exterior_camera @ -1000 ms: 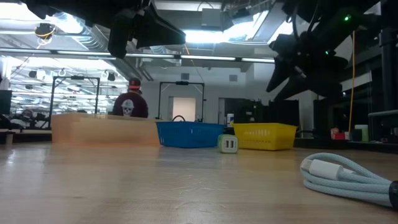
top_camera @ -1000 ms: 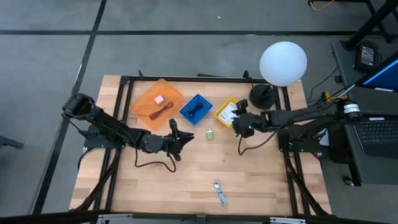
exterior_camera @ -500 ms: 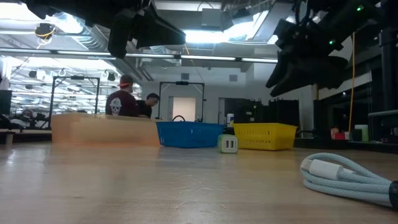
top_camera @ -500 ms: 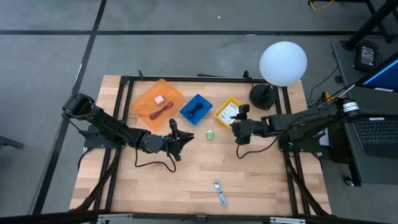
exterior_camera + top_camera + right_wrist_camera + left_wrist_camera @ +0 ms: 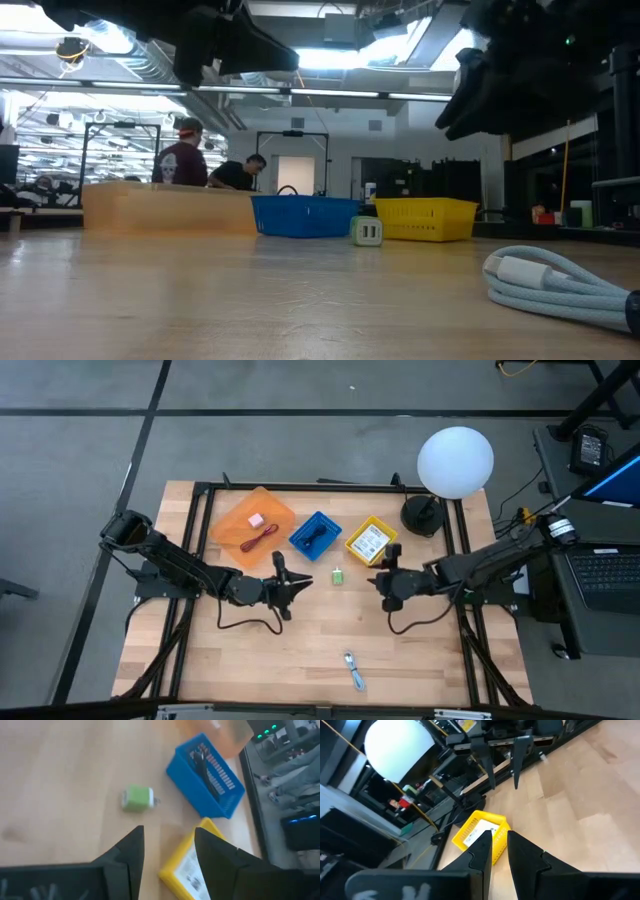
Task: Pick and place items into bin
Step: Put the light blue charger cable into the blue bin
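Note:
My right gripper [image 5: 384,573] hangs open above bare table, just near of the yellow bin [image 5: 367,541], which holds a white printed packet [image 5: 369,542]. The tiny green piece [image 5: 339,575] [image 5: 137,798] lies on the table between my two grippers. My left gripper [image 5: 296,576] waits left of it, its fingers a narrow gap apart [image 5: 499,834]. The orange bin [image 5: 252,520] holds the pink block [image 5: 256,519] and red cord [image 5: 262,539]. A black coiled cable lies in the blue bin [image 5: 315,533]. The light blue coiled cable lies near the table's near edge.
Three bins stand in a row along the far half of the table. A white globe lamp [image 5: 455,460] stands at the far right corner. Bare wood lies between the grippers and the near edge. In the low view, people [image 5: 185,160] stand in the room beyond.
My right gripper has moved from over the yellow bin's right side toward the table's near edge and now hangs over bare table. The white packet stays in the yellow bin. My left arm has kept still.

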